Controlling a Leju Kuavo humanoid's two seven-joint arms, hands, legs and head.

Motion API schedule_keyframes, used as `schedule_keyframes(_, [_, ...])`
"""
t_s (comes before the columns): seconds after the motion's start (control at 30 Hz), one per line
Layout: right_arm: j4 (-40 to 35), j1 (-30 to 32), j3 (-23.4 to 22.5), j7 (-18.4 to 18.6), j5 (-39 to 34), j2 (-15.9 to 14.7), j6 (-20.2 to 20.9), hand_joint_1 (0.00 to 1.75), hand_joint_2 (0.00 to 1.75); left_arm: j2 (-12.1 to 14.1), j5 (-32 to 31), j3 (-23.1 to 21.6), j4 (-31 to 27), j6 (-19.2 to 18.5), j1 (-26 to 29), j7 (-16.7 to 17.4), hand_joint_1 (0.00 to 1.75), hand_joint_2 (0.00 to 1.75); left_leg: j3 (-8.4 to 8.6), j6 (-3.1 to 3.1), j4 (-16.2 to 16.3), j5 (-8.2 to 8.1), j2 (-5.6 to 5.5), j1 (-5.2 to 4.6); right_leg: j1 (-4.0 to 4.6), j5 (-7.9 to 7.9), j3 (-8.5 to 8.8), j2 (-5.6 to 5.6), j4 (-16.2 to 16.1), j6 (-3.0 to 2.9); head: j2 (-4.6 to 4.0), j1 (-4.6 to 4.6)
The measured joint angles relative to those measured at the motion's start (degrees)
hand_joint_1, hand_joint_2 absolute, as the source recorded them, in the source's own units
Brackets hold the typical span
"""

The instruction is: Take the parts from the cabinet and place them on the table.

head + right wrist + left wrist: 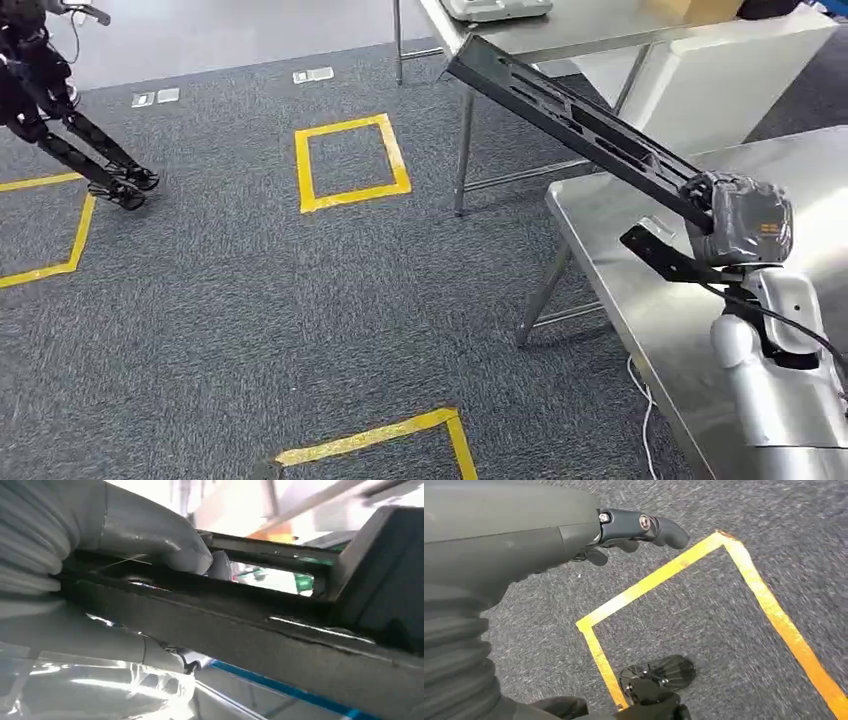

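Note:
A long black slotted part [580,125] slants up from my right hand [745,222] toward the far steel table [560,40]. My right hand grips its near end above the near steel table [640,300]. The right wrist view shows the thumb [165,545] pressed over the black part [240,615] at close range. My left hand [624,535] hangs over the grey carpet with nothing in it, its fingers open.
Yellow tape squares [350,162] mark the grey carpet. Another robot's dark legs [70,130] stand at the far left. A white cabinet [720,80] sits behind the far table. A white cable [645,420] hangs off the near table's edge.

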Motion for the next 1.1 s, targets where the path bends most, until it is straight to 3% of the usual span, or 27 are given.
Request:
schedule_keyframes(0.03, [0.09, -0.06, -0.09, 0.04, 0.09, 0.0, 0.0, 1.75, 1.75, 0.02, 0.0, 0.0, -0.02, 0.0, -0.09, 0.0, 0.0, 1.75, -0.33, -0.64, 0.84, -0.88, -2.33, 0.51, -0.58, 0.12, 0.16, 0.68, -0.1, -0.43, 0.0, -0.09])
schedule_keyframes(0.07, [0.2, -0.44, -0.11, 0.13, 0.2, -0.17, -0.02, 1.75, 1.75, 0.02, 0.0, 0.0, -0.02, 0.02, -0.08, -0.02, 0.0, 1.75, -1.36, -0.75, 3.58, -3.0, -5.25, 0.83, -0.59, 0.29, 0.09, 1.13, -0.07, -1.3, 0.0, -0.09])
schedule_keyframes(0.1, [0.37, -0.6, -0.11, 0.2, 0.39, -0.09, -0.04, 1.75, 1.75, 0.02, 0.0, 0.0, -0.02, 0.02, -0.03, 0.0, 0.0, 1.75, -3.25, -0.82, 7.97, -5.49, -6.82, 0.9, -0.49, 0.31, 0.04, 1.64, -0.08, -1.68, 0.0, -0.22])
schedule_keyframes(0.17, [0.85, -0.59, -0.11, 0.68, 0.79, 0.09, -0.26, 1.75, 1.75, 0.02, 0.0, 0.0, -0.02, 0.02, 0.1, 0.09, 0.0, 1.75, -7.82, -1.02, 17.51, -9.3, -7.7, 1.01, -0.15, 0.43, -0.13, 3.15, -0.07, -1.88, 0.0, -0.22])
schedule_keyframes(0.2, [1.2, -0.58, -0.17, 1.31, 1.27, 0.2, -0.59, 1.75, 1.75, 0.02, -0.07, 0.0, -0.02, 0.02, 0.12, 0.22, 0.0, 1.75, -8.78, -1.0, 19.18, -9.29, -7.7, 1.04, -0.07, 0.44, -0.17, 3.9, -0.06, -1.87, 0.0, -0.17])
schedule_keyframes(0.23, [1.4, -0.56, -0.31, 1.73, 1.55, 0.2, -0.85, 1.75, 1.75, 0.02, -0.13, 0.02, 0.0, 0.02, 0.11, 0.24, 0.0, 1.75, -8.35, -0.84, 18.01, -7.99, -7.71, 1.08, -0.03, 0.46, -0.17, 4.69, -0.03, -1.85, 0.0, -0.2])
schedule_keyframes(0.3, [1.73, -0.51, -0.68, 2.14, 1.79, 0.2, -1.09, 1.75, 1.75, 0.02, -0.26, 0.0, -0.02, 0.02, 0.11, 0.31, 0.0, 1.75, -4.07, -0.61, 9.39, -2.93, -8.57, 1.39, -0.06, 0.49, -0.13, 6.25, 0.17, -1.78, 0.0, -0.15])
schedule_keyframes(0.33, [1.77, -0.51, -0.74, 2.19, 1.79, 0.2, -1.14, 1.75, 1.75, 0.02, -0.26, 0.0, 0.0, 0.02, 0.11, 0.33, 0.0, 1.75, -1.39, -0.53, 4.15, -0.58, -10.54, 1.72, -0.13, 0.52, -0.18, 7.02, 0.34, -1.7, 0.0, -0.22])
schedule_keyframes(0.37, [1.79, -0.54, -0.74, 2.19, 1.79, 0.24, -1.25, 1.75, 1.75, 0.04, -0.26, 0.0, 0.0, 0.02, 0.11, 0.35, 0.0, 1.75, -0.39, -0.66, 1.91, -1.06, -13.73, 1.99, 0.26, 0.68, -0.54, 7.7, 0.53, -1.39, 0.0, -0.13])
schedule_keyframes(0.43, [1.9, -0.6, -0.96, 2.27, 1.79, 0.2, -1.38, 1.75, 1.75, 0.04, -0.42, 0.0, -0.02, -0.02, 0.04, 0.42, 0.0, 1.75, -0.61, -0.65, 1.77, -0.9, -12.15, 1.5, 0.32, 1.2, -1.33, 8.95, 0.36, -0.59, 0.0, -0.17])
schedule_keyframes(0.47, [1.92, -0.33, -1.26, 2.29, 1.79, 0.09, -1.38, 1.75, 1.75, 0.04, -0.44, 0.02, -0.02, -0.02, 0.02, 0.46, 0.0, 1.75, -0.6, -0.37, 1.8, -0.75, -11.61, 1.17, 0.06, 1.49, -1.42, 9.6, 0.09, -0.15, 0.0, -0.2])
schedule_keyframes(0.5, [1.92, -0.13, -1.62, 2.32, 1.75, -0.09, -1.38, 1.75, 1.75, 0.04, -0.5, 0.02, -0.07, -0.04, -0.03, 0.48, 0.0, 1.75, -0.51, 0.23, 1.32, -0.26, -10.73, 1.07, 0.32, 1.89, -1.77, 10.43, -0.22, 0.46, 0.0, -0.15])
schedule_keyframes(0.53, [1.99, 0.08, -1.83, 2.36, 1.71, -0.37, -1.38, 1.75, 1.75, 0.02, -0.61, 0.02, -0.09, -0.15, -0.17, 0.48, 0.0, 1.75, -0.49, 0.88, 0.51, 0.47, -9.61, 1.42, 0.14, 1.48, -2.55, 8.8, 0.69, 0.47, 0.0, -0.17])
schedule_keyframes(0.57, [2.01, 0.11, -2.08, 2.38, 1.64, -0.64, -1.38, 1.75, 1.75, 0.02, -0.7, 0.04, -0.11, -0.2, -0.17, 0.48, 0.0, 1.75, -0.58, 1.34, 0.36, 0.65, -9.21, 1.23, 0.69, 0.05, -3.7, 5.8, 2.74, 0.0, 0.0, -0.01])
schedule_keyframes(0.6, [2.05, 0.1, -2.08, 2.36, 1.64, -0.57, -1.38, 1.75, 1.75, 0.04, -0.7, 0.04, -0.11, -0.35, -0.14, 0.5, 0.0, 1.75, -0.76, 1.54, 0.37, 0.73, -8.3, 1.16, 0.62, -2.01, -5.56, 3.87, 6.83, -0.4, 0.0, 0.5])
schedule_keyframes(0.63, [2.12, 0.28, -2.08, 2.36, 1.62, -0.52, -1.38, 1.75, 1.75, 0.04, -0.74, 0.04, -0.11, -0.42, -0.07, 0.5, 0.0, 1.75, -0.82, 1.56, 0.38, 0.72, -7.47, 0.98, 0.6, -3.95, -7.7, 3.08, 11.54, -0.57, 0.0, 0.61])
schedule_keyframes(0.67, [2.19, 0.52, -2.08, 2.36, 1.62, -0.5, -1.38, 1.75, 1.75, 0.04, -0.77, 0.04, -0.09, -0.42, -0.07, 0.52, 0.0, 1.75, -0.98, 1.59, 0.4, 0.73, -6.64, 0.89, 0.61, -5.59, -9.69, 2.81, 16.13, -0.5, 0.0, 0.55])
schedule_keyframes(0.9, [2.23, 0.6, -2.08, 2.36, 1.6, -0.5, -1.38, 1.75, 1.75, 0.04, -0.79, 0.04, -0.11, -0.42, -0.07, 0.55, 0.0, 1.75, -1.04, 1.59, 0.42, 0.73, -6.39, 0.86, 0.6, -5.92, -10.16, 2.79, 17.28, -0.45, 0.0, 0.59])
schedule_keyframes(0.93, [2.43, 1.05, -2.14, 2.36, 1.57, -0.54, -1.36, 1.75, 1.75, 0.07, -0.85, 0.04, -0.11, -0.46, -0.07, 0.66, 0.0, 1.75, -1.09, 1.58, 0.44, 0.73, -4.87, 0.73, 0.51, -5.95, -10.05, 2.54, 18.34, 0.24, 0.0, 0.5])
schedule_keyframes(0.97, [2.47, 1.21, -2.14, 2.36, 1.57, -0.57, -1.36, 1.75, 1.75, 0.07, -0.92, 0.04, -0.11, -0.46, -0.08, 0.68, 0.0, 1.75, -1.09, 1.55, 0.44, 0.71, -4.24, 0.74, 0.5, -5.12, -8.37, 2.29, 15.89, 0.62, 0.0, 0.59])
schedule_keyframes(1.0, [2.47, 1.16, -2.27, 2.36, 1.57, -0.66, -1.36, 1.75, 1.75, 0.02, -1.31, 0.04, -0.11, -0.48, -0.13, 0.77, 0.0, 1.75, -0.99, 1.31, 0.5, 0.59, -2.54, 0.72, 0.44, -1.42, -0.75, -0.87, 2.99, 1.57, 0.0, 0.63])
schedule_keyframes(1.03, [2.51, 1.28, -2.75, 2.45, 1.51, -0.74, -1.34, 1.75, 1.75, 0.13, -1.42, 0.04, -0.24, -0.5, -0.23, 0.81, 0.0, 1.75, -0.71, 0.43, 0.69, 0.11, -0.43, -0.2, 1.31, -0.72, 0.63, -2.18, 0.13, -0.02, 0.0, 0.59])
schedule_keyframes(1.07, [2.51, 1.56, -3.5, 3.71, 2.47, -0.87, -1.25, 1.75, 1.75, 0.26, -1.66, 0.04, -0.46, -0.5, -0.5, 0.53, 0.0, 1.75, -1.2, -0.81, 2.74, -1.85, -3.54, 0.43, 0.02, -0.08, 0.52, 0.47, -0.11, -1.43, 0.0, 0.3])
schedule_keyframes(1.1, [2.53, 1.54, -3.48, 4.32, 3.05, -0.79, -1.09, 1.75, 1.75, 0.26, -1.79, 0.04, -0.46, -0.52, -0.5, 0.5, 0.0, 1.75, -2.65, -0.94, 6.34, -4.2, -6.06, 0.59, 0.05, 0.03, 0.47, 0.95, -0.1, -2.12, 0.0, 0.29])
